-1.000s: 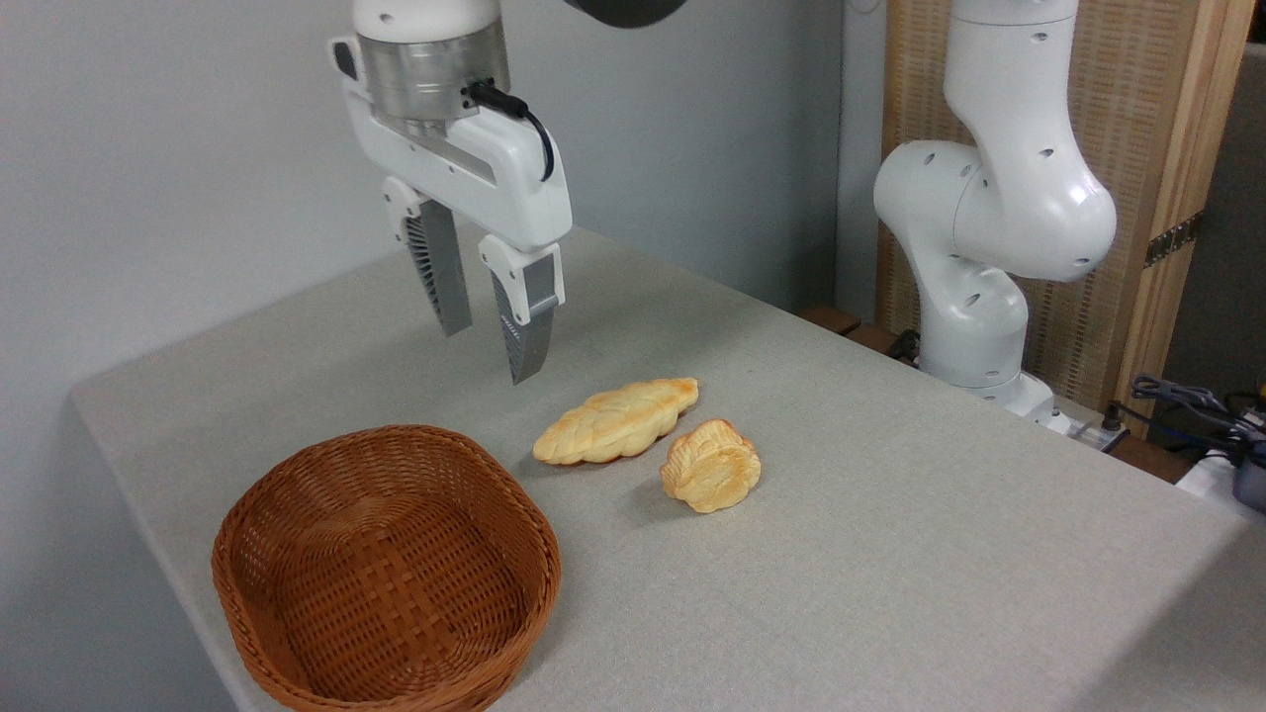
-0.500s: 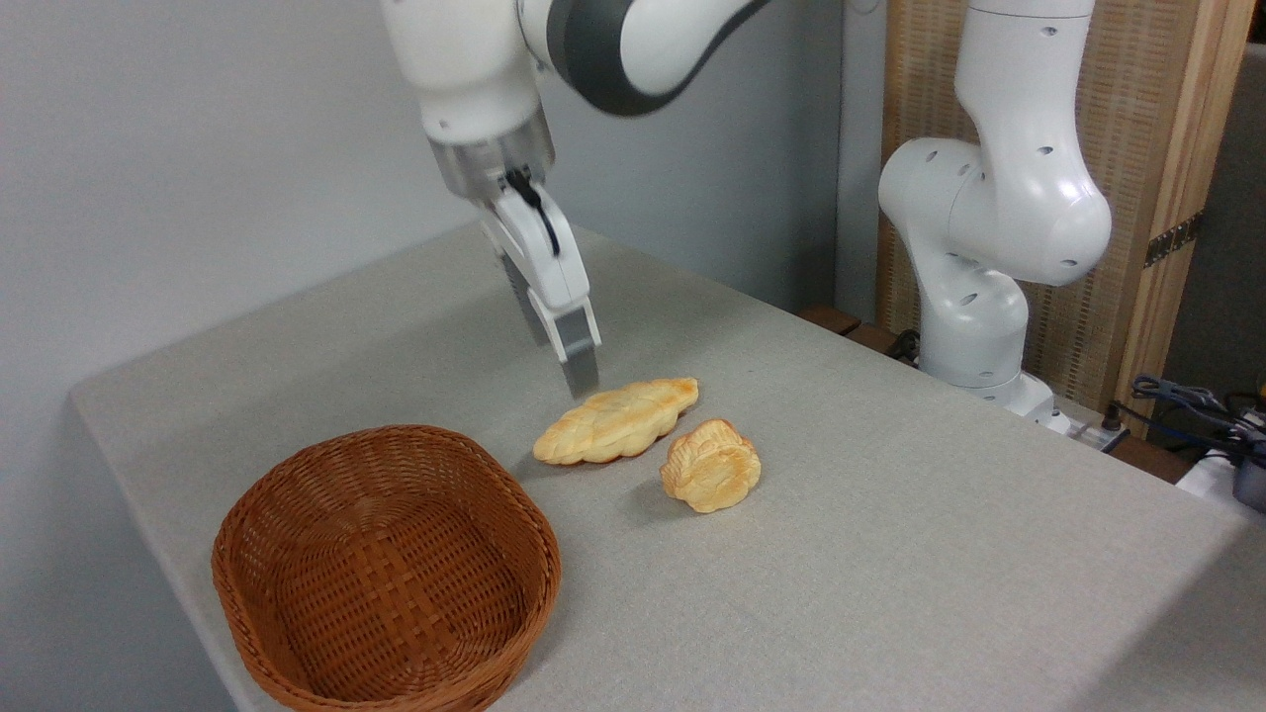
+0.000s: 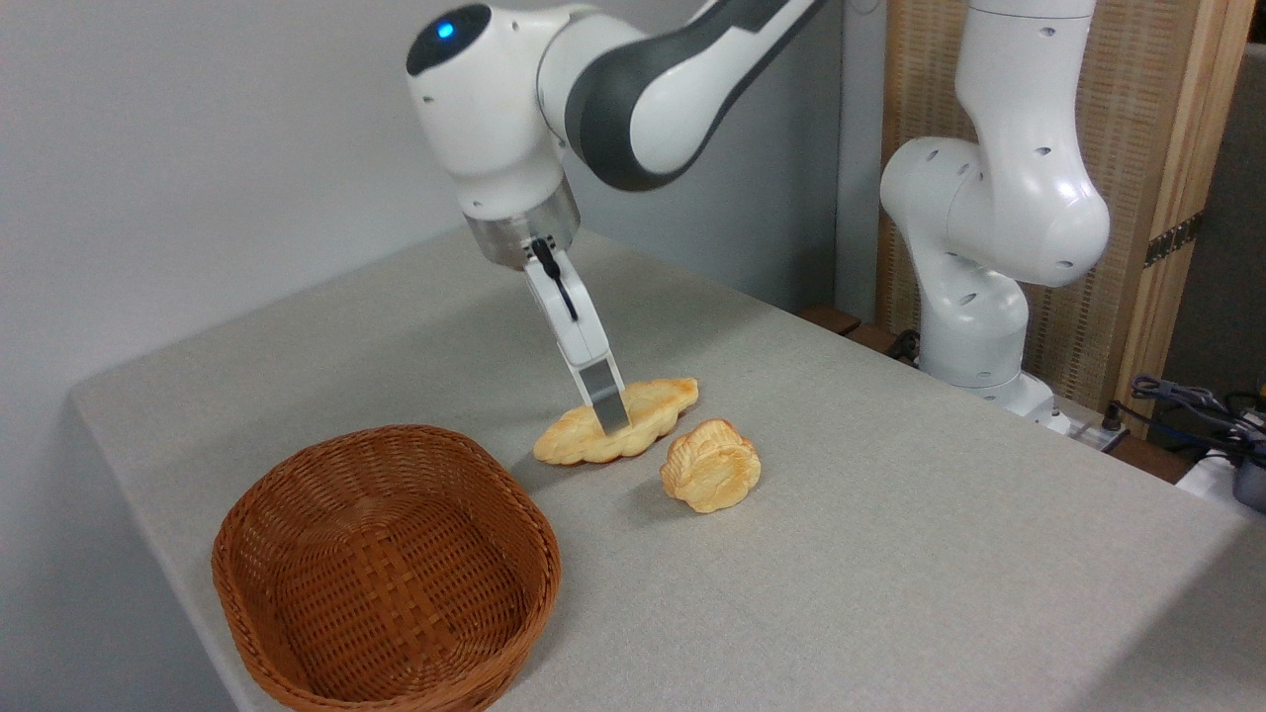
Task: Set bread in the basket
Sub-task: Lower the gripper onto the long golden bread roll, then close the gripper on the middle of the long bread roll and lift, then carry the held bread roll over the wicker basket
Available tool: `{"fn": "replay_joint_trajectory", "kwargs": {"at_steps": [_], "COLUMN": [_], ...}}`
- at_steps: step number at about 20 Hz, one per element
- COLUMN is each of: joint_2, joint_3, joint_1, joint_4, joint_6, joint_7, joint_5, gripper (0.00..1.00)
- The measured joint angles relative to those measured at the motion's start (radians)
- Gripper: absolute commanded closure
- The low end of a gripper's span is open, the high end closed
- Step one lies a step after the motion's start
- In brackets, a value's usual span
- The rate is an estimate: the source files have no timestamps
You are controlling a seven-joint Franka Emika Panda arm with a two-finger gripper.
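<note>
Robotics lab: table-mounted robot arm point(image 3: 989, 198), loose cables point(image 3: 1187, 400), plain walls.

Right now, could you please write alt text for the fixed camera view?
A white robot arm's hand reaches down onto a long braided bread lying on a grey table. A small round bun sits just right of it, and an empty wicker basket stands front left.

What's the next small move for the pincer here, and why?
Probably close the pincer on the long golden-yellow braided loaf. The near finger already sits low at the loaf's middle, seen edge-on, so finger spacing can't be judged. The loaf lies flat on the grey table; the brown woven wicker basket is empty.
</note>
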Motion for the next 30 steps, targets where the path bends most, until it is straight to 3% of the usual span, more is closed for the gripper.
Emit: {"fn": "replay_joint_trajectory", "kwargs": {"at_steps": [2,3,6,7,15,19,25,30], "joint_2": [0.001,0.001,0.001,0.001,0.002,0.001,0.025,0.039], "joint_3": [0.000,0.000,-0.001,-0.001,-0.001,-0.001,-0.001,0.013], "joint_1": [-0.008,-0.010,-0.012,-0.016,-0.028,-0.029,-0.036,-0.035], "joint_4": [-0.028,-0.039,-0.061,-0.065,-0.069,-0.060,0.038,0.173], "joint_6": [0.032,0.040,0.051,0.053,0.054,0.046,-0.068,-0.134], "joint_7": [0.003,0.014,0.045,0.047,0.048,0.048,0.044,0.037], "joint_5": [0.019,0.040,0.058,0.058,0.058,0.041,0.025,0.024], "gripper": [0.00,0.06,0.47,0.54,0.55,0.60,0.60,0.52]}}
